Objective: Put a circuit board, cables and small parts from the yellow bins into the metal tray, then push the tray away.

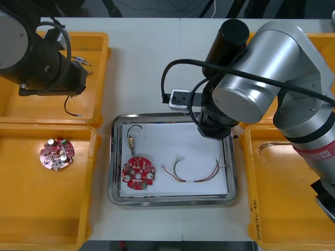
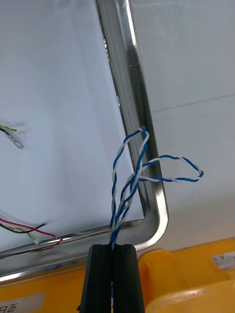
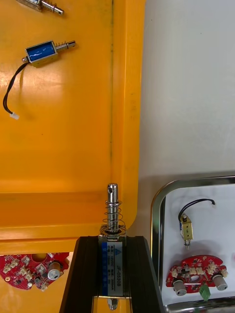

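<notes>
My right gripper [image 2: 113,254] is shut on a twisted blue and white cable [image 2: 128,188], which loops over the metal tray's corner rim [image 2: 154,205]. Seen from the front, the right arm [image 1: 246,83] hangs over the tray's far right corner [image 1: 230,128]. Inside the tray lie a red circuit board [image 1: 138,172], a red and yellow cable [image 1: 196,173] and a small metal part [image 1: 130,140] with a black wire. My left gripper [image 3: 111,242] is shut on a small metal part [image 3: 113,215] with a spring, held above the far left yellow bin [image 3: 73,146].
More small metal parts [image 3: 44,51] lie in the far left bin. The near left bin [image 1: 31,209] holds another circuit board [image 1: 56,153]. A thin cable [image 1: 269,147] lies in the near right bin [image 1: 293,209]. The left arm [image 1: 36,57] covers much of the far left bin.
</notes>
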You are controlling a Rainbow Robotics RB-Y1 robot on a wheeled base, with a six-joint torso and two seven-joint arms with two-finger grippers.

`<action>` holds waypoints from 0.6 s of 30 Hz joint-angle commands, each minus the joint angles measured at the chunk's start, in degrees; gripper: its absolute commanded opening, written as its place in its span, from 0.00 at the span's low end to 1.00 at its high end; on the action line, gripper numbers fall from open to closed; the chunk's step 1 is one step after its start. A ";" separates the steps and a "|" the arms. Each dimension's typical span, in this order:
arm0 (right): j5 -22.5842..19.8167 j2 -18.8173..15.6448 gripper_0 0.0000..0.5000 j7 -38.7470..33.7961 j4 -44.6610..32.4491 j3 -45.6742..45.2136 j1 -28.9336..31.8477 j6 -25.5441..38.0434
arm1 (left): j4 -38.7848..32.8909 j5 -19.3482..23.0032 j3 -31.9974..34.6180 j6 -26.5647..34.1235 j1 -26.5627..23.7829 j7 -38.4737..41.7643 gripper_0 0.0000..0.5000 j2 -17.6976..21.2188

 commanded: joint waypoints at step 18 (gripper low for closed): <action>4.94 4.04 0.00 8.45 14.67 13.25 0.20 -16.56 | -1.78 0.20 0.02 0.71 0.14 2.87 0.00 -0.70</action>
